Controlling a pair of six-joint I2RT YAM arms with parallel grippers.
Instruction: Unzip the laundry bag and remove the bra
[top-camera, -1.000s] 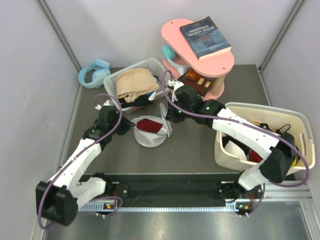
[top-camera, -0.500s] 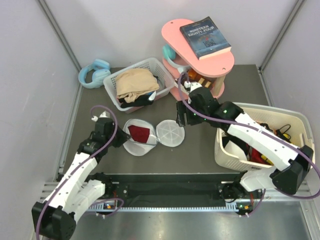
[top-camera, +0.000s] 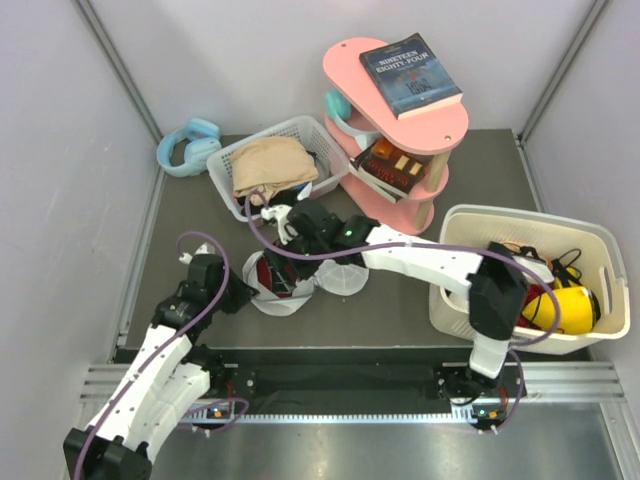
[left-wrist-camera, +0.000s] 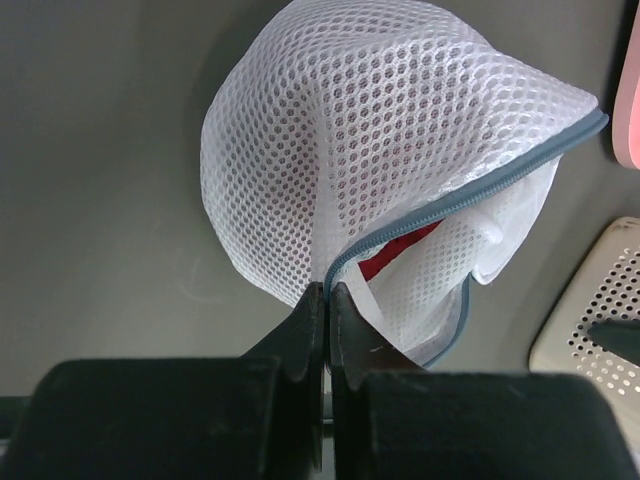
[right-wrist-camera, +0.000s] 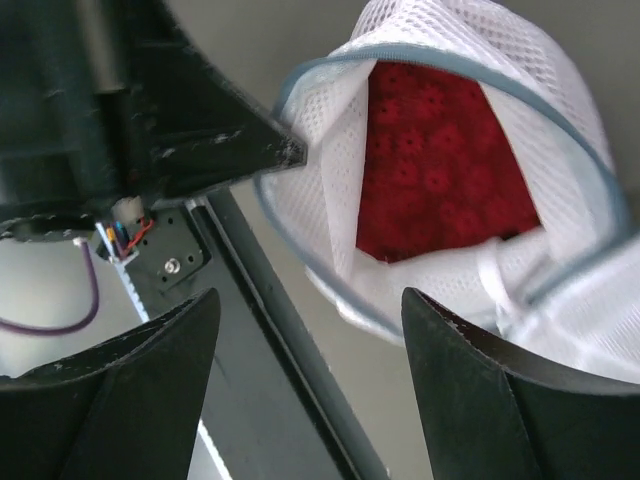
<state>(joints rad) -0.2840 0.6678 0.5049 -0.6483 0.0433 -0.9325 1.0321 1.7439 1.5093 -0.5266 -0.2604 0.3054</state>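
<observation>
Swung over the gaping laundry bag (left-wrist-camera: 400, 130), right end effector (right-wrist-camera: 308, 312) spreads wide; left end effector (left-wrist-camera: 326, 296) pinches its rim.

Left arm (top-camera: 150, 345) runs forward from its base with the wrist kept low. The left gripper (left-wrist-camera: 325, 298) is clamped tight, both fingers (left-wrist-camera: 308, 325) pressed together on the rim of the laundry bag (left-wrist-camera: 380, 130) right at their tips. Right arm (top-camera: 425, 260) folds at the elbow and stretches way across toward the left one. Right gripper (right-wrist-camera: 310, 297) is tipped down, its 2 fingers spread wide, gripping nothing, with the mesh just past the tips.
</observation>
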